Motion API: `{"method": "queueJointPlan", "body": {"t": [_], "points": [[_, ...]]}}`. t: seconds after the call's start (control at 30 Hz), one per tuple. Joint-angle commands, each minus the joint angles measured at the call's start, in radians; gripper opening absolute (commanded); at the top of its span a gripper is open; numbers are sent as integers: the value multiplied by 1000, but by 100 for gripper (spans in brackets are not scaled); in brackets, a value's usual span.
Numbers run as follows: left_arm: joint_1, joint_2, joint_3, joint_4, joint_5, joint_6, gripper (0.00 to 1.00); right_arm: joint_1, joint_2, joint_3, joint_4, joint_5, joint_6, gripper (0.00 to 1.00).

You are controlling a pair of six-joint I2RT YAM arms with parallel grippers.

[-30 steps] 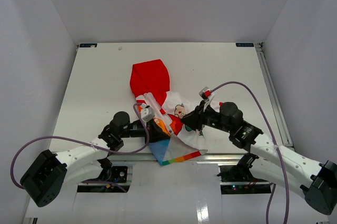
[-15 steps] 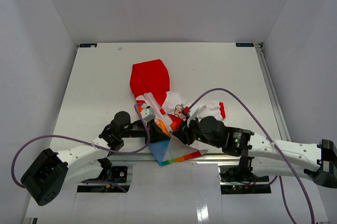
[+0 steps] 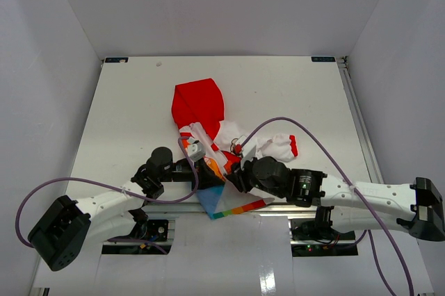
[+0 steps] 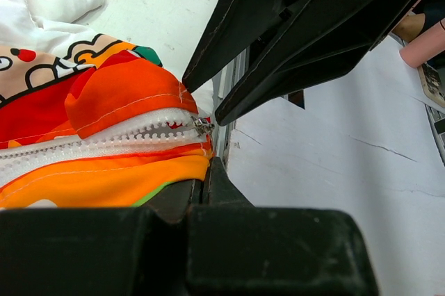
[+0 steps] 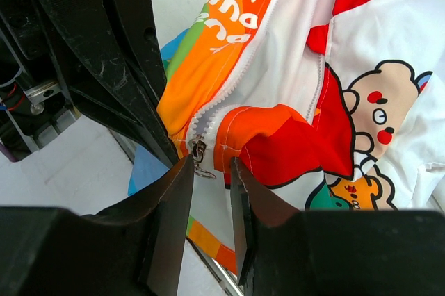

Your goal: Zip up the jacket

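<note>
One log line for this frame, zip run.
phase: pre-zip | jacket: unzipped, slider at hem end | left gripper: pinching hem by zipper base | right gripper: jaws narrowly apart around zipper pull

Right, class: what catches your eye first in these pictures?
The bright red-hooded jacket with cartoon prints lies at the near edge of the table, between both arms. In the right wrist view, the right gripper has a finger on either side of the small metal zipper pull down at the hem. The left gripper pinches the fabric just beside it.
</note>
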Motion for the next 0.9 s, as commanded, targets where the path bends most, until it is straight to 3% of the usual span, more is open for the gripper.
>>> {"method": "queueJointPlan", "body": {"t": [0.0, 0.87], "points": [[-4, 4, 18, 14, 30, 11, 0, 16, 4, 48, 39, 43, -7, 35], [-2, 11, 27, 0, 33, 20, 0, 75, 33, 113, -18, 140, -13, 34]]}}
